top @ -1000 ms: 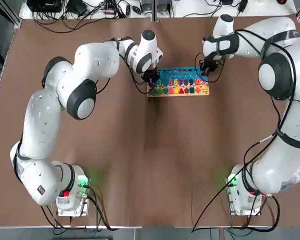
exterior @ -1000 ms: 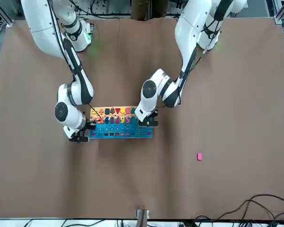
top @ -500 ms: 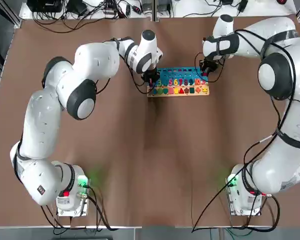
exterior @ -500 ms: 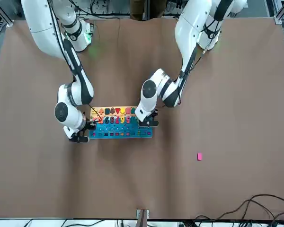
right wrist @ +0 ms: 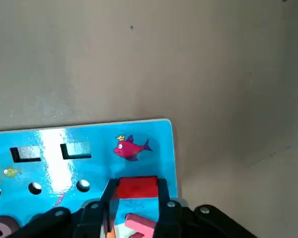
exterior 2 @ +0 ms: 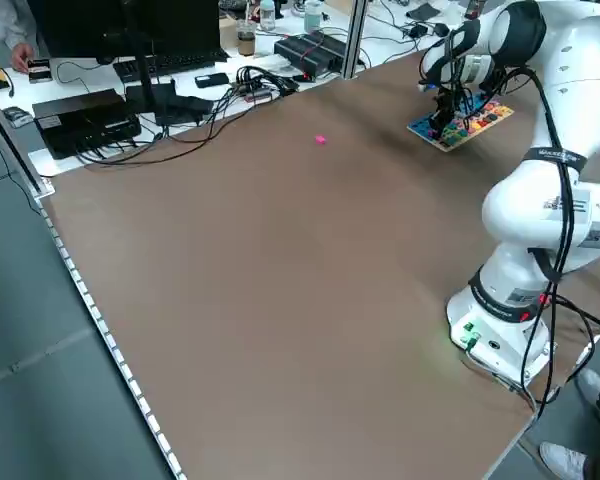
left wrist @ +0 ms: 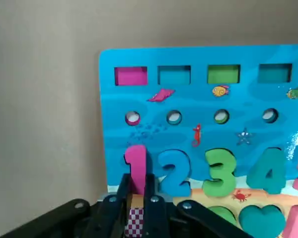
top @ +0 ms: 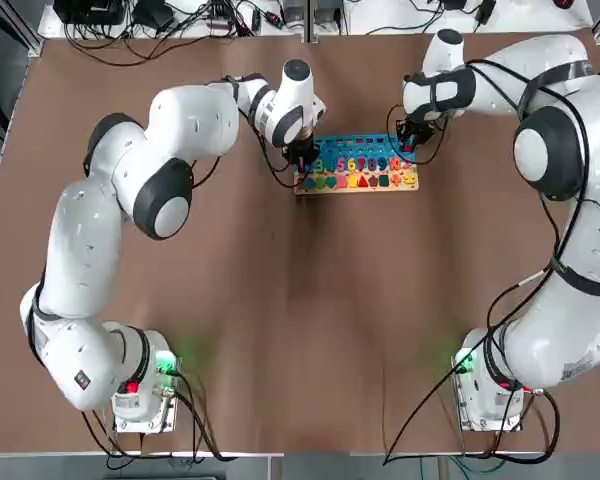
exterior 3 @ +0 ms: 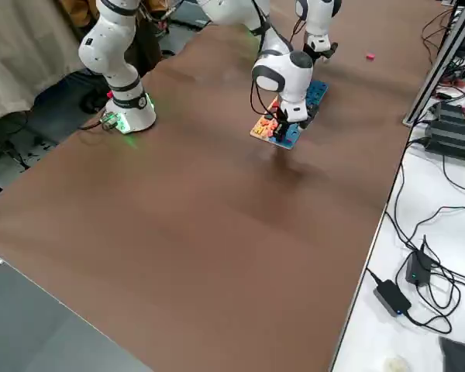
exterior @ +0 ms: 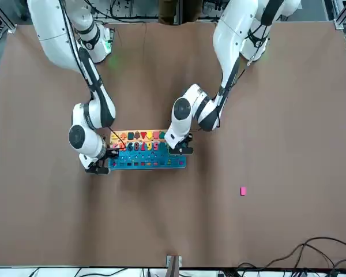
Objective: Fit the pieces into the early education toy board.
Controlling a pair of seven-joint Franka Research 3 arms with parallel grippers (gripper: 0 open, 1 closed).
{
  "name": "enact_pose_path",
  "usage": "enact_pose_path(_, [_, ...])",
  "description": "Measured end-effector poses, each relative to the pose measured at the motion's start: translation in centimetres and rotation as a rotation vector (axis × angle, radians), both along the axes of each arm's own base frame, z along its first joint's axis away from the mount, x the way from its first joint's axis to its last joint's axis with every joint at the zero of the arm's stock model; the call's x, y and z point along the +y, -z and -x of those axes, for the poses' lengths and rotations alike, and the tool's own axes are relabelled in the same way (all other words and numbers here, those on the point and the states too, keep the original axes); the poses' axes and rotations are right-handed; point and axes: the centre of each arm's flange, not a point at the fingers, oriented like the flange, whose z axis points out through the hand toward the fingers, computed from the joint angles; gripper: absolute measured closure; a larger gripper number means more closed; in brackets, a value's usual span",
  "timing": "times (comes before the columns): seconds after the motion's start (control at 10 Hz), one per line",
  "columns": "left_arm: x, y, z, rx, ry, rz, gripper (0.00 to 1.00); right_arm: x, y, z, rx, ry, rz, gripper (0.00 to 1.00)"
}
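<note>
At upper centre of the top view, the left gripper (left wrist: 138, 186) is pinching the pink 1 (left wrist: 136, 168) at the toy board's (top: 356, 164) left end; the right gripper (right wrist: 137, 188) is gripping a red block (right wrist: 138, 187) over its right end.

I have the top view straight down, robot's way; front facing back across; side views raised, diagonal, from opposite sides; wrist views close in, left and right ends of the flat blue-and-wood puzzle board (top: 356, 185), shared by all six
</note>
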Motion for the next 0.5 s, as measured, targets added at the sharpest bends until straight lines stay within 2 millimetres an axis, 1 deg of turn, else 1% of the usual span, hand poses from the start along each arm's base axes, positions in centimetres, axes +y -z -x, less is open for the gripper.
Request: enact_pose_path(0.5, [0.21,0.01,0.11,0.017,0.000,-0.016,0.86,-0.01,0.08,-0.02,0.001,0.000,0.001,0.64])
